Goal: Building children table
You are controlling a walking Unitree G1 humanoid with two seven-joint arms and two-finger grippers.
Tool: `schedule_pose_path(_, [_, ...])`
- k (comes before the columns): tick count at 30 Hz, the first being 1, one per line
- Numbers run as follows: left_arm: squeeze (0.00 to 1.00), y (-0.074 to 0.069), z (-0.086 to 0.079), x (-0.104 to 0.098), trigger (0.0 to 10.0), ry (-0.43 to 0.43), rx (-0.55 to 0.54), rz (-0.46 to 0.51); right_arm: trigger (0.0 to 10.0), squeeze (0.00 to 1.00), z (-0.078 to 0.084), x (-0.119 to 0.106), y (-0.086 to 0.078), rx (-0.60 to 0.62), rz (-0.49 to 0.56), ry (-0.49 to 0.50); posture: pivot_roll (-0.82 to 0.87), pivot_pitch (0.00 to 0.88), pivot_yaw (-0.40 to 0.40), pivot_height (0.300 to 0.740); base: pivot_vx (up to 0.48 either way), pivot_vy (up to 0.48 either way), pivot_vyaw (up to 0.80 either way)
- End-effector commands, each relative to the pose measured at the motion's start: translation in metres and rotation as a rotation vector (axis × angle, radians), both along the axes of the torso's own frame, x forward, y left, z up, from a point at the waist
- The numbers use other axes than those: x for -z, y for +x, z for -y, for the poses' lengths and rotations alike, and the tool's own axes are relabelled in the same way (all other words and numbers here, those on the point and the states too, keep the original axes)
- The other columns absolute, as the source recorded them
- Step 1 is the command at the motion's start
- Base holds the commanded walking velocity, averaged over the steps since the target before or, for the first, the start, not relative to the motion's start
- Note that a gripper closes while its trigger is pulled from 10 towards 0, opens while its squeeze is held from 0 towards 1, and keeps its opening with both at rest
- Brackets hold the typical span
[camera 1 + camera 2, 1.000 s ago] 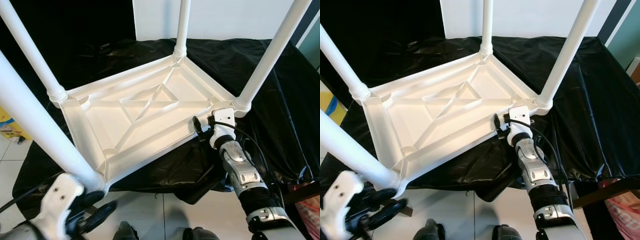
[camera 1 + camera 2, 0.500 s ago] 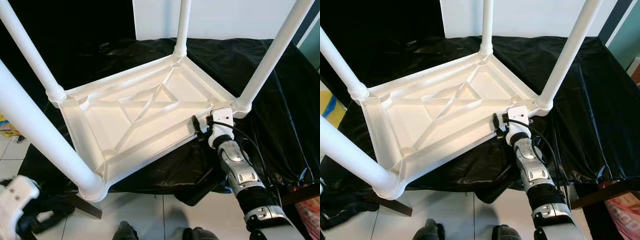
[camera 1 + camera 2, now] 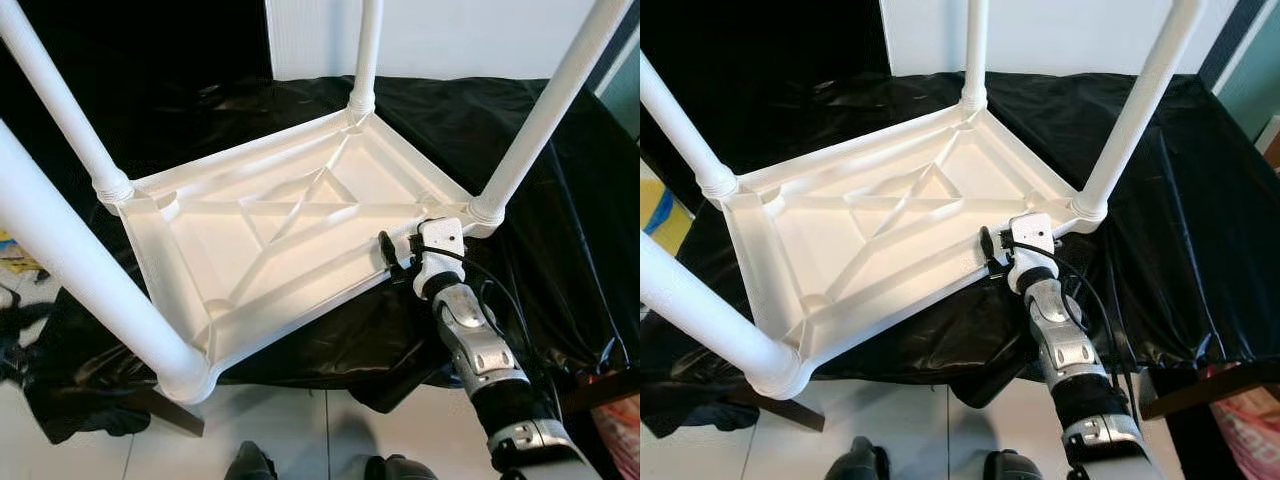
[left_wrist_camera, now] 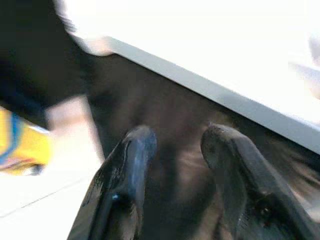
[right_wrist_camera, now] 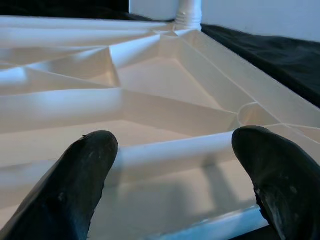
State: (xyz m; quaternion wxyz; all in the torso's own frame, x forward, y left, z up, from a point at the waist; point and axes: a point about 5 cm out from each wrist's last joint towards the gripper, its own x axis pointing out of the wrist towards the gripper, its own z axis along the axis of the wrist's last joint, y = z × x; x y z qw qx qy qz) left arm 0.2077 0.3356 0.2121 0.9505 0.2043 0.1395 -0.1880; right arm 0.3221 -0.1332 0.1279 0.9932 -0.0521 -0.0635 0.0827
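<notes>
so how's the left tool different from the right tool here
The right tool reaches the near rim of the upturned white table, fingers spread along a raised rib. The left tool is off the table, over the black sheet beside its edge, its view blurred. Both are open and hold nothing.

White plastic upturned children's table (image 3: 290,240) with four white tubular legs (image 3: 545,110) (underside ribbed in a crossing diagonal pattern). Glossy black plastic sheet (image 3: 560,230) beneath. Silver right arm (image 3: 485,360) with white wrist housing and black-fingered right gripper (image 3: 392,262). Pale tiled floor (image 3: 290,430); yellow object (image 3: 655,215) at the left.
</notes>
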Motion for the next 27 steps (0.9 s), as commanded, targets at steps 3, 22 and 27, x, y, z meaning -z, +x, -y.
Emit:
schedule_pose_path(3, [0.00,0.019,-0.007,0.002,10.0,-0.071,-0.061,0.083,10.0,0.00,0.010,-0.006,-0.006,0.087,0.051,0.024,0.13,0.128,0.011,0.740,0.000,0.000,0.00])
schedule_pose_path(22, [0.00,0.063,0.060,0.009,10.0,-0.405,0.204,0.178,10.0,0.00,0.051,0.006,-0.039,0.437,0.003,0.003,0.02,0.133,0.019,0.740,0.000,0.000,0.00])
schedule_pose_path(27, [0.00,0.058,0.085,0.009,10.0,-0.462,0.349,0.158,10.0,0.00,0.047,0.010,-0.040,0.439,-0.034,0.015,0.01,0.128,0.011,0.740,0.000,0.000,0.00])
